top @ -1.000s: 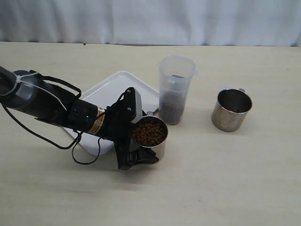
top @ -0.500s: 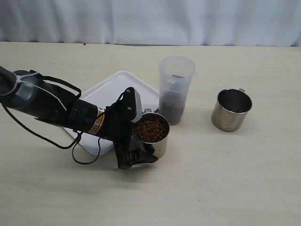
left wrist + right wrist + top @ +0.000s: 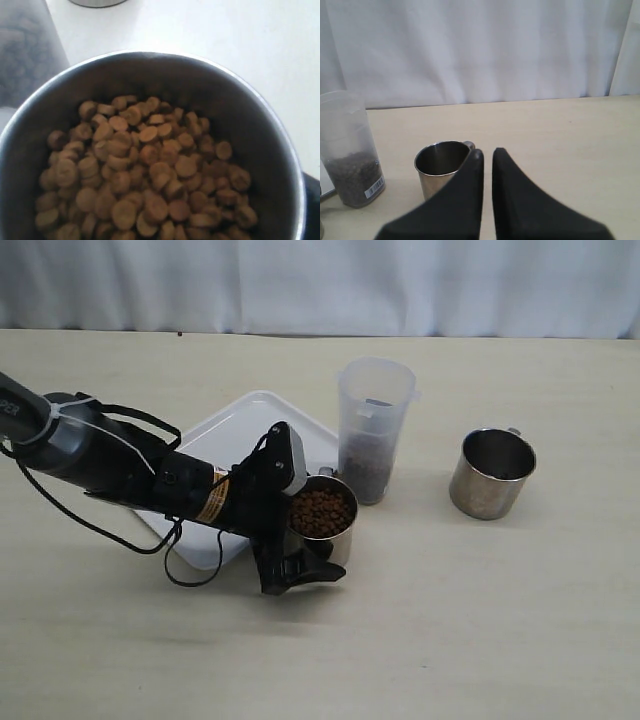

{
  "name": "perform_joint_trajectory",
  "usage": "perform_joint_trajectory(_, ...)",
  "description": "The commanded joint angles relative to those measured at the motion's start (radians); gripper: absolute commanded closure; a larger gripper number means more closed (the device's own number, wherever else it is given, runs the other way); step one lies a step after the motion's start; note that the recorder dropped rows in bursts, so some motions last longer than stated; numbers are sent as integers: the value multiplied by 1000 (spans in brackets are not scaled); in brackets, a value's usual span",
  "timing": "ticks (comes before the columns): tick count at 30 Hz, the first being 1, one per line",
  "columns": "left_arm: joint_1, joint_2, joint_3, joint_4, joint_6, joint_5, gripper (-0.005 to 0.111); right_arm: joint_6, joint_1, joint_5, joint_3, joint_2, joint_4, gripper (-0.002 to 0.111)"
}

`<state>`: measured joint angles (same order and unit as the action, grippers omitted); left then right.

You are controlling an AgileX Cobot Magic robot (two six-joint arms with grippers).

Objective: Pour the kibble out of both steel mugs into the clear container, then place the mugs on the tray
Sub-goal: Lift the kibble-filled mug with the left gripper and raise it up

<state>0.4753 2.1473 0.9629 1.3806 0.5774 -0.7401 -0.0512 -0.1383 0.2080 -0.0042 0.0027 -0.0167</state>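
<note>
My left gripper (image 3: 298, 522) is part open around a steel mug (image 3: 325, 530) full of brown kibble (image 3: 320, 512), held upright just in front of the clear container (image 3: 375, 430). The container stands upright with dark kibble (image 3: 367, 468) in its lower part. In the left wrist view the held mug's rim (image 3: 150, 57) and its kibble (image 3: 145, 170) fill the frame, so the fingers are hidden. A second steel mug (image 3: 491, 473) stands empty to the right, also seen as the mug (image 3: 440, 165) beyond my right gripper (image 3: 487, 152), whose fingers are nearly together and hold nothing. The white tray (image 3: 235, 430) lies under my left arm.
A white curtain (image 3: 320, 285) closes the far edge of the beige table (image 3: 480, 620). Black cables (image 3: 120, 535) loop from my left arm over the tray and table. The container (image 3: 350, 150) shows at the side of the right wrist view.
My left arm has shifted slightly right with the full mug, bringing it a little nearer the container. The empty mug and container have not moved.
</note>
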Motion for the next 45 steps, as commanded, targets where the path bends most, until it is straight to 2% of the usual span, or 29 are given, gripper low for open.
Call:
perform_joint_trajectory(1, 3, 6, 8, -14, 0, -3, 42, 6, -3, 3, 4, -3, 2, 103)
perform_joint_trajectory(6, -3, 2, 8, -5, 0, -6, 88, 6, -3, 3, 4, -3, 2, 103)
perform_joint_trajectory(9, -9, -27, 8, 43, 9, -4, 105, 6, -3, 3, 4, -3, 2, 103)
perform_joint_trajectory(10, -9, -44, 8, 72, 30, -4, 107, 6, -3, 3, 4, -3, 2, 103)
perform_joint_trajectory(18, -12, -186, 8, 346, 361, 32, 107, 6, -3, 3, 4, -3, 2, 103)
perform_joint_trajectory(23, -12, -259, 6, 364, 511, 50, 107, 6, -3, 3, 4, -3, 2, 103)
perform_joint_trajectory(39, -12, -432, -3, 364, 661, 78, 107, 6, -3, 3, 4, -3, 2, 103)
perform_joint_trajectory(45, -12, -500, -87, 364, 676, 239, 107, 6, -3, 3, 4, -3, 2, 103)
